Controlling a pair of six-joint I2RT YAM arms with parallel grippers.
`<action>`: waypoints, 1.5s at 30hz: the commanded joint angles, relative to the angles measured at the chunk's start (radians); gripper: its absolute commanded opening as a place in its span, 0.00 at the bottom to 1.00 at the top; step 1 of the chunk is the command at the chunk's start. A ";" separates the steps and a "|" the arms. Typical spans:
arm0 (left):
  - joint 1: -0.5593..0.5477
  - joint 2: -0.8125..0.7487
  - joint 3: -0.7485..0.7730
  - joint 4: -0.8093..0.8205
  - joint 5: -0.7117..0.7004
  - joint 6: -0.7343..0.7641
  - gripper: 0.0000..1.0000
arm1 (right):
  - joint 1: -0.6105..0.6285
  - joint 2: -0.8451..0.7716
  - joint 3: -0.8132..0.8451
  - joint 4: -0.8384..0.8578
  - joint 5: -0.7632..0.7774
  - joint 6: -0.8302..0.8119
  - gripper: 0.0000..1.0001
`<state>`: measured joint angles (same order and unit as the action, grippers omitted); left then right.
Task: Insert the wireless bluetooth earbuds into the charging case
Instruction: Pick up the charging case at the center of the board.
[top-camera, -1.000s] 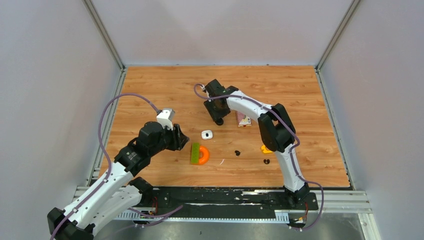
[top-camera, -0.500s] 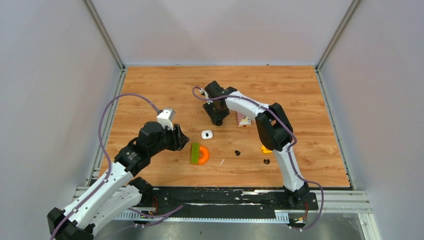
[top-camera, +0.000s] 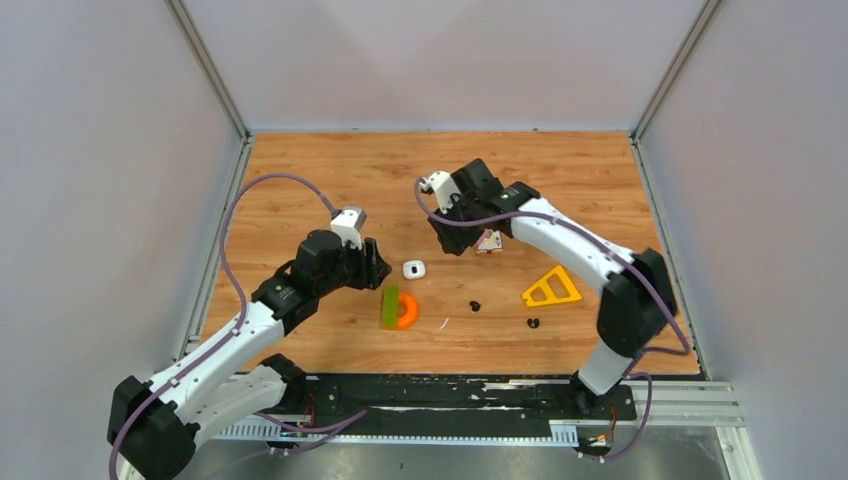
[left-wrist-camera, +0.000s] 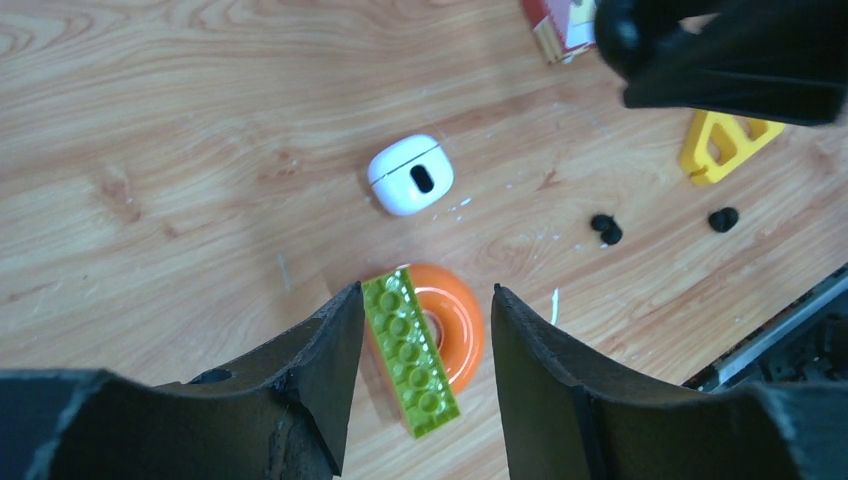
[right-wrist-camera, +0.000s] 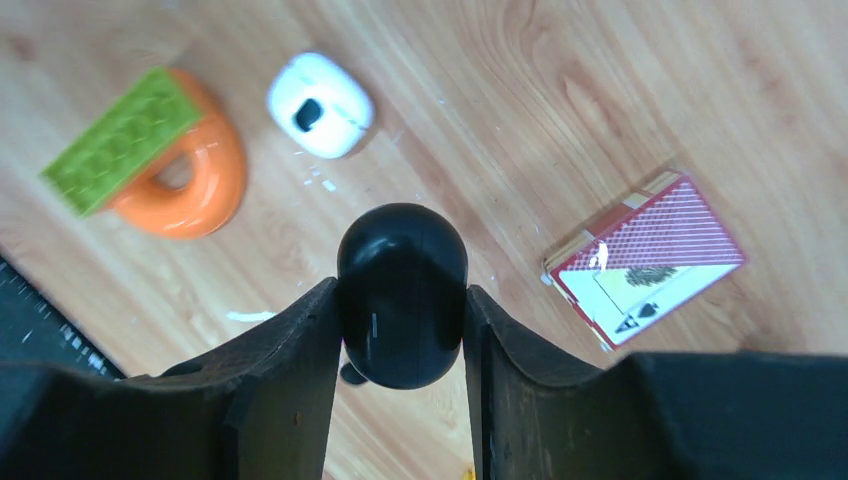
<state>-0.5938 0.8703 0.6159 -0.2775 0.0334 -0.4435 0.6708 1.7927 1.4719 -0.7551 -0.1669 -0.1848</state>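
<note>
right gripper (right-wrist-camera: 398, 292), far centre, jaws clamped on the black charging case (right-wrist-camera: 400, 250); left gripper (left-wrist-camera: 425, 300) jaws apart above the green brick (left-wrist-camera: 410, 350); black earbuds (left-wrist-camera: 605, 228) lie near right.

wood-grain table top (top-camera: 300, 180): warm orange-brown, darker streaks.
white rounded plastic charging case (left-wrist-camera: 395, 185): white shell, one black oval spot.
glossy black rounded charging case (right-wrist-camera: 402, 290): solid black.
lime-green studded toy brick (left-wrist-camera: 410, 350): plain lime green.
orange plastic ring (left-wrist-camera: 462, 335): plain orange.
yellow triangular plastic frame (left-wrist-camera: 698, 155): plain yellow.
red playing-card box (right-wrist-camera: 650, 255): red lattice pattern, cream panel, black spade.
two tiny black knobby earbuds (left-wrist-camera: 606, 229): black.
</note>
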 joint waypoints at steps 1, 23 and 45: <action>0.004 0.043 0.035 0.195 0.076 -0.040 0.57 | -0.002 -0.248 -0.109 0.071 -0.147 -0.175 0.29; -0.016 0.188 -0.025 0.789 0.427 -0.342 0.60 | 0.059 -0.459 -0.180 0.059 -0.298 -0.341 0.33; -0.058 0.305 0.067 0.629 0.463 -0.307 0.47 | 0.101 -0.437 -0.150 0.041 -0.228 -0.372 0.37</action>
<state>-0.6476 1.1599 0.6476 0.3813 0.4667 -0.7631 0.7700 1.3552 1.2652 -0.7330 -0.3996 -0.5396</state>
